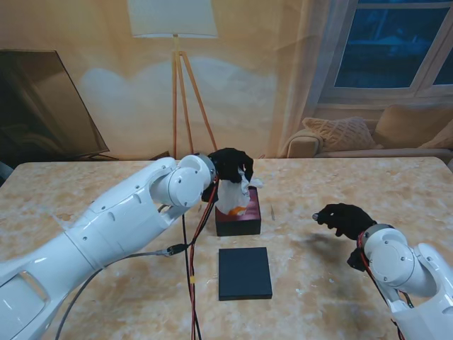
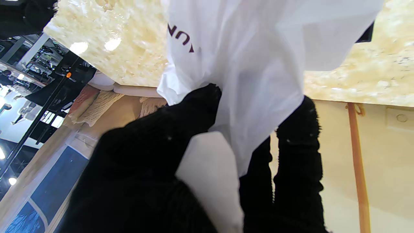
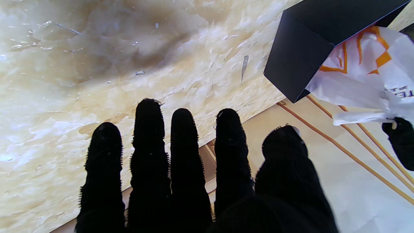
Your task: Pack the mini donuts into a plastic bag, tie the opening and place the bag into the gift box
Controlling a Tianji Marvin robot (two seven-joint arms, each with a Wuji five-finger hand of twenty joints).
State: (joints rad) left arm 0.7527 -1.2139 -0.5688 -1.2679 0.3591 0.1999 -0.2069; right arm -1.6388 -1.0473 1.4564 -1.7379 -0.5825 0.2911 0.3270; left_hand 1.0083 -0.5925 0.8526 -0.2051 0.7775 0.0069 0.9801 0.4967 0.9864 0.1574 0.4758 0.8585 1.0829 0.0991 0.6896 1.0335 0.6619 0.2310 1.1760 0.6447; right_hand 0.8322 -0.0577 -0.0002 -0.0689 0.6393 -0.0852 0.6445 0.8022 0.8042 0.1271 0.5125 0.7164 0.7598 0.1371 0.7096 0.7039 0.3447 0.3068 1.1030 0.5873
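Note:
My left hand (image 1: 230,164) is shut on the gathered top of a white plastic bag (image 1: 232,193) with orange print. The bag hangs into the open dark red gift box (image 1: 238,222) at the table's middle. In the left wrist view the black fingers (image 2: 190,113) pinch the white bag (image 2: 252,64). The donuts are hidden inside it. My right hand (image 1: 345,219) hovers open over the table to the right of the box, fingers (image 3: 181,155) straight and holding nothing. The right wrist view shows the box (image 3: 300,55) with the bag (image 3: 365,74) in it.
The flat black box lid (image 1: 245,273) lies nearer to me than the box. Red and black cables (image 1: 192,269) trail from my left arm across the table beside the lid. A floor lamp (image 1: 175,85) and a sofa (image 1: 368,138) stand beyond the table's far edge.

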